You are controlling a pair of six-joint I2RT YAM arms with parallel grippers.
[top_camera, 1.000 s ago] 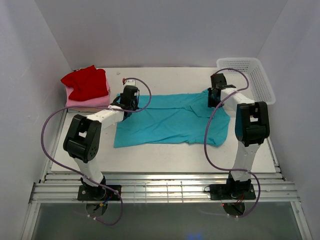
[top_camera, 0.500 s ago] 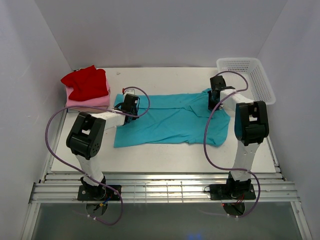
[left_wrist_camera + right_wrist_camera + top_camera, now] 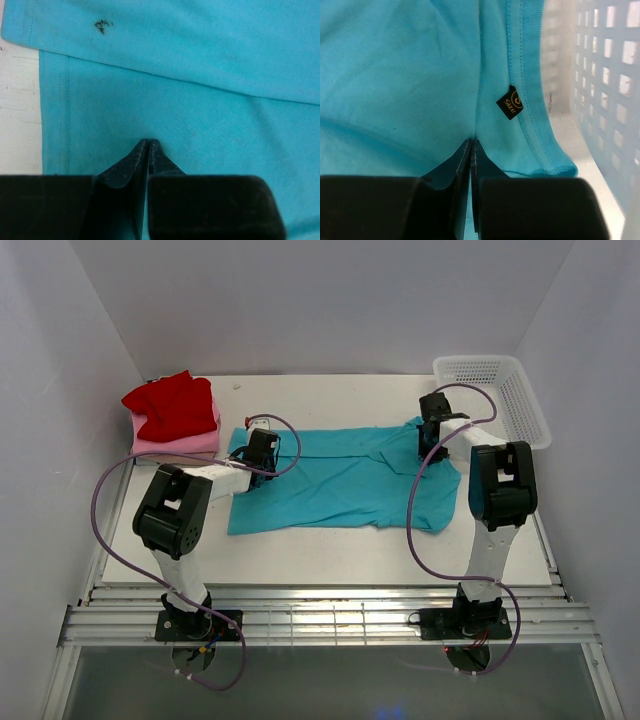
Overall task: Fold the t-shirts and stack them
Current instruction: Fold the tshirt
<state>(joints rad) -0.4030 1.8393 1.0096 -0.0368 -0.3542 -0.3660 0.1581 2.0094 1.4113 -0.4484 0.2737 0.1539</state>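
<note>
A teal t-shirt (image 3: 340, 480) lies spread flat across the middle of the table. My left gripper (image 3: 262, 446) is down on its left end near the hem; in the left wrist view the gripper (image 3: 149, 142) is shut, tips pressed into the teal cloth (image 3: 200, 75). My right gripper (image 3: 432, 436) is at the shirt's back right, by the collar. Seen from the right wrist, the gripper (image 3: 471, 141) is shut, with a crease of teal cloth (image 3: 395, 75) running up from its tips. A red t-shirt (image 3: 172, 403) lies on a pink one (image 3: 185, 445) at the back left.
A white mesh basket (image 3: 500, 390) stands at the back right, its wall (image 3: 605, 75) close beside the right gripper. A black size label (image 3: 510, 102) sits on the collar band. White table (image 3: 20, 100) shows past the shirt's left hem. A dark speck (image 3: 101, 25) marks the cloth.
The right gripper's jaws have closed on the cloth by the collar. The left gripper came down and forward onto the shirt's left end, then held still.
</note>
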